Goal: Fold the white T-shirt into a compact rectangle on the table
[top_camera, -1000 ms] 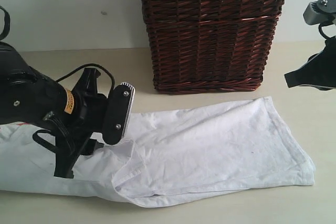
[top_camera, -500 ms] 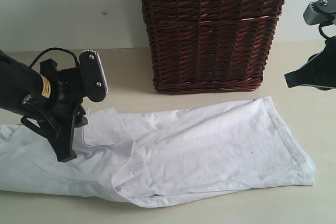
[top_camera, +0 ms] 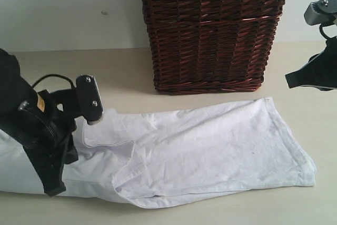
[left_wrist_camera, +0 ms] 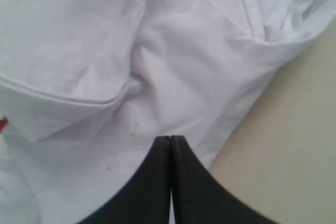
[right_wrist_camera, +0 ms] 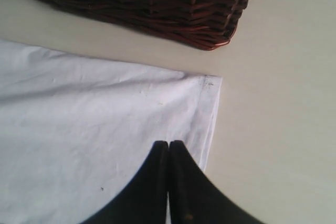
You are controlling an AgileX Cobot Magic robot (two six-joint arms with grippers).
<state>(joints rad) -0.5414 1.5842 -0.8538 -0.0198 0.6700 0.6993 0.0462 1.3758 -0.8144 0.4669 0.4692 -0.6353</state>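
1 left gripper (left_wrist_camera: 170, 138) over white T-shirt (top_camera: 210, 140)

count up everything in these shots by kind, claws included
white T-shirt: 1
dark wicker basket: 1
table: 1
claws: 2 (left claw, right claw, both shut)
total: 5
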